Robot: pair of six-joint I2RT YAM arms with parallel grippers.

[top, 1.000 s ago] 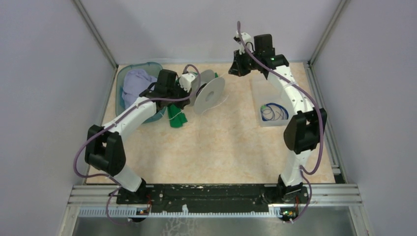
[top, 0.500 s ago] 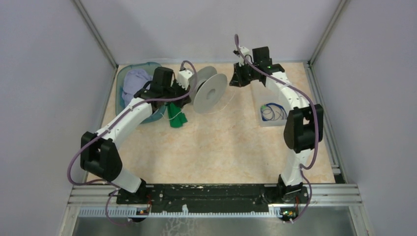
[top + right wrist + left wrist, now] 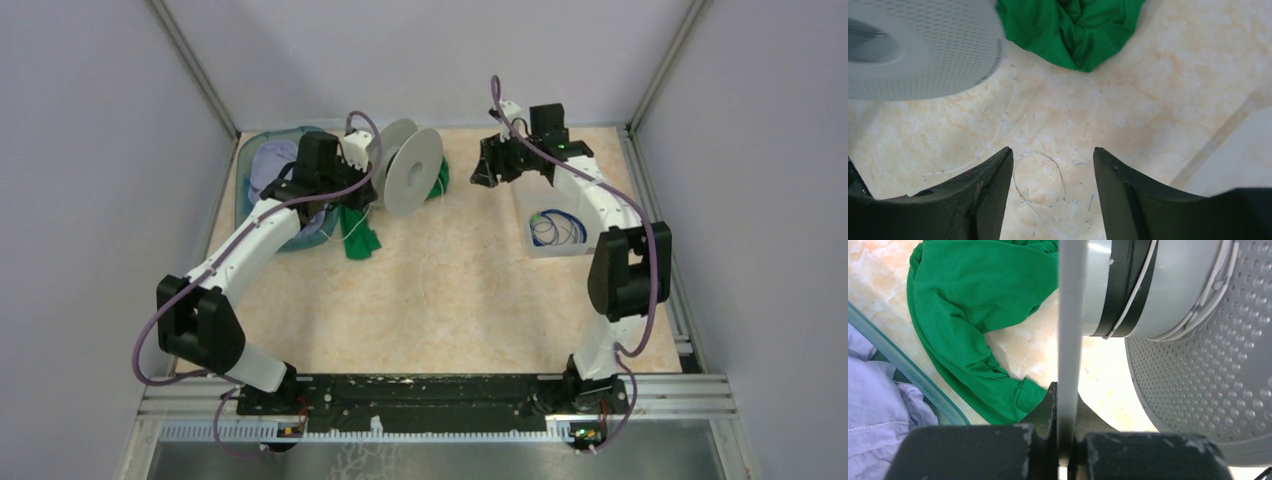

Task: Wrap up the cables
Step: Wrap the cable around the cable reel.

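Left wrist view shows what the top view hides: the left gripper (image 3: 1064, 441) clamped on the spool's (image 3: 1198, 365) thin flange, with whitish cable (image 3: 1137, 290) wound round the hub. Right wrist view shows the right gripper (image 3: 1052, 167) open above a loose loop of it on the table (image 3: 1173, 100). Only the top view shows the blue cable (image 3: 557, 229), in a tray (image 3: 528, 192) at the table's right edge.

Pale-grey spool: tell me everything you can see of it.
The round pale-grey plastic spool is tipped on edge, axle roughly level, at the back, just left of centre in the top view. Two wide flanges, one visibly studded with small bumps, flank a grey hub with a black band. A thin whitish cable is wound round the hub. The left hand is shut on one flange's rim.
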